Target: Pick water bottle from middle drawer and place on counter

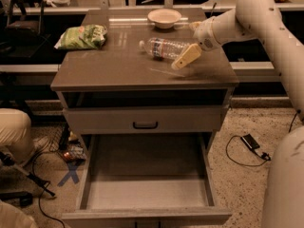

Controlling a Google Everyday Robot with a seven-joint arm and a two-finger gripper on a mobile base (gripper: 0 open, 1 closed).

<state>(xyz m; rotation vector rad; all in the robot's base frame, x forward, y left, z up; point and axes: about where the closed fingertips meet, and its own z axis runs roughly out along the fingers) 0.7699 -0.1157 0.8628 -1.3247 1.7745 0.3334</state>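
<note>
Far to the left of the gripper (pixel 182 56), a green bag (pixel 81 36) is lying on the counter (pixel 118 70). Up and just left of the gripper, a bowl (pixel 164 18) is sitting at the counter's back edge. The bottle (pixel 164 48) is lying nearly level, its cap pointing left, away from the gripper. It seems to be resting on the counter. The gripper is open by the bottle's base end, no longer holding it. The arm (pixel 247 13) is reaching in from the right.

Well below the gripper, the drawer (pixel 147 184) is standing pulled out with nothing in it.

The bottle is likely behaving as a light, thin-walled thing: smooth, a little slippery, and giving under a hard squeeze. Being round, it is likely to roll once let go on its side. A hold nearer the labelled middle would be balancing it better than an end grip.
</note>
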